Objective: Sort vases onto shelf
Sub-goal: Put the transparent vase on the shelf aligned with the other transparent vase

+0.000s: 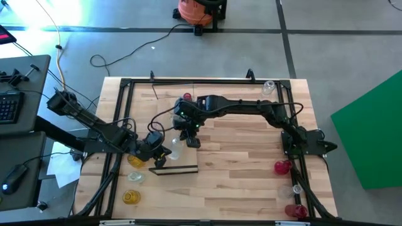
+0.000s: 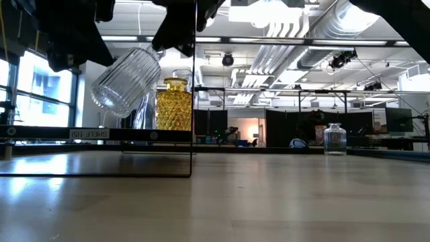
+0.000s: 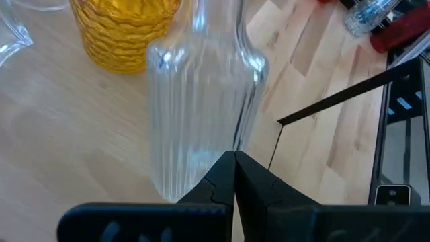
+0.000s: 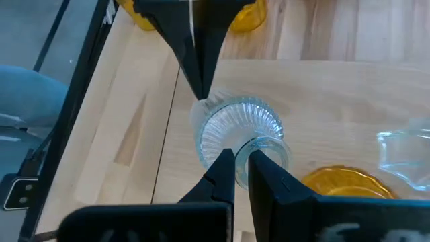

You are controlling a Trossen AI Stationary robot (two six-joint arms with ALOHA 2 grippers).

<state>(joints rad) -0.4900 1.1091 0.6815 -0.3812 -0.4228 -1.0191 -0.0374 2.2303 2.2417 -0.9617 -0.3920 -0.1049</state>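
The worry, as I read it, was the grip. Only the right gripper had hold of the ribbed clear vase (image 2: 127,81), and it hung tilted in the air above the shelf (image 1: 182,164). If the left arm had bumped it, the glass could have twisted out of the thin pinch on its neck, dropped onto the board, and knocked the amber vase (image 2: 174,104) standing just behind it. Smooth glass and narrow fingertips give little grip to spare.

The right gripper (image 4: 242,165) was pinched on the rim of the vase's neck, fingers nearly together with only the glass wall between them. The left gripper (image 3: 234,161) was closed to a point near the vase's ribbed base end, not holding it.

The vase itself was colourless, with fine vertical ribs down a straight body, rounding into a short neck. From table height it leaned with its base down toward the left and its neck higher. Other vases sat well apart: a red one (image 1: 281,167) by the right edge, a clear jar (image 2: 334,139) far across the table.
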